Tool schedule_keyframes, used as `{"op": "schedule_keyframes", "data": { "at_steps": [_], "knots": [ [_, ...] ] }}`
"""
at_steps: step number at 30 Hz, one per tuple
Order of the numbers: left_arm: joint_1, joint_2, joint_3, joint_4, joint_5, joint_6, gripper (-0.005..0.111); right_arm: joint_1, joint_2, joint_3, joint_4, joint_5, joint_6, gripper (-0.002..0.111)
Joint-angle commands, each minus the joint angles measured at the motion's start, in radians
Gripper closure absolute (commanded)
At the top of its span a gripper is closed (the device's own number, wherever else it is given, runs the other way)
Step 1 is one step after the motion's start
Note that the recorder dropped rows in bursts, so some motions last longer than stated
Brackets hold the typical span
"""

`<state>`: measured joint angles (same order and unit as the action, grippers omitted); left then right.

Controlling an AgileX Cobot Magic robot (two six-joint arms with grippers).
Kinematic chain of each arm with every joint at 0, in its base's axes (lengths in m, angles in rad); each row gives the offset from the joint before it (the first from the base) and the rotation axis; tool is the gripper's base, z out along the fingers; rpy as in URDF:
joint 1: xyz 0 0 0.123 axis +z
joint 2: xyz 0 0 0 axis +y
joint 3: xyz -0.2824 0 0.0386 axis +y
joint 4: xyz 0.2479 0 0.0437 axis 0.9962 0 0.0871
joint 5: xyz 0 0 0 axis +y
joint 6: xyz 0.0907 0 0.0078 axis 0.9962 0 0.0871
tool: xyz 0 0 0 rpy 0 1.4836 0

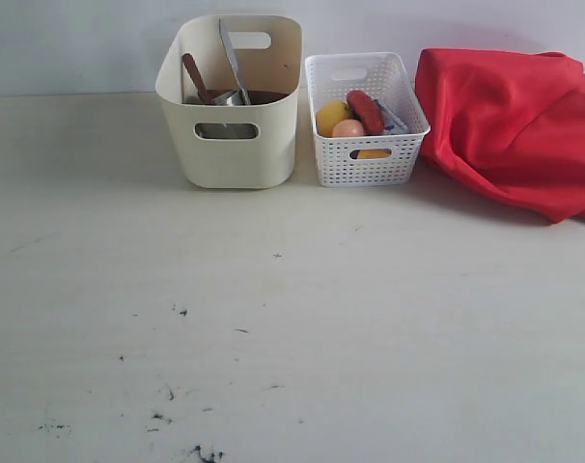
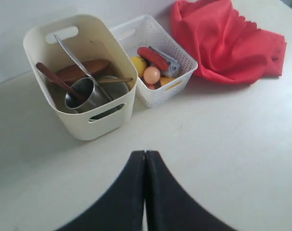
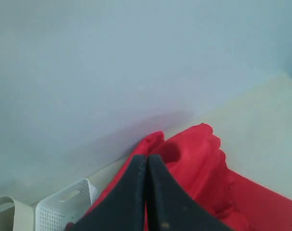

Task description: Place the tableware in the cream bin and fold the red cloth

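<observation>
- Though both are closed tight, nothing is held by the left gripper (image 2: 145, 161) or the right gripper (image 3: 147, 163).
- The tableware (image 2: 83, 94) is seen inside the cream bin (image 1: 230, 159), far left.
- The red cloth (image 1: 510, 125) is seen crumpled, far right.

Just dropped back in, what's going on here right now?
Nothing is being handled. The knife, spoon, cup and plate sit in the cream bin; food is in the white basket. The red cloth lies bunched beside the basket, not yet folded. The left gripper and right gripper both have their jaws shut and empty, the right one facing the cloth.
</observation>
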<state>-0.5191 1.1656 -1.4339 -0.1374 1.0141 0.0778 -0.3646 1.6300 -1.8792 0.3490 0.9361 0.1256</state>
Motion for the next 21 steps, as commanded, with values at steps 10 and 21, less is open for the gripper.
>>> {"op": "schedule_keyframes", "data": {
  "at_steps": [10, 21],
  "knots": [
    [0.001, -0.540, 0.252, 0.277, -0.017, -0.228, 0.107, 0.233, -0.661, 0.584, -0.066, -0.142, -0.377, 0.108],
    [0.001, -0.792, 0.833, 0.320, -0.390, -0.270, 0.107, 0.353, -1.239, 1.262, -0.119, -0.388, -0.421, 0.108]
  ]
}}
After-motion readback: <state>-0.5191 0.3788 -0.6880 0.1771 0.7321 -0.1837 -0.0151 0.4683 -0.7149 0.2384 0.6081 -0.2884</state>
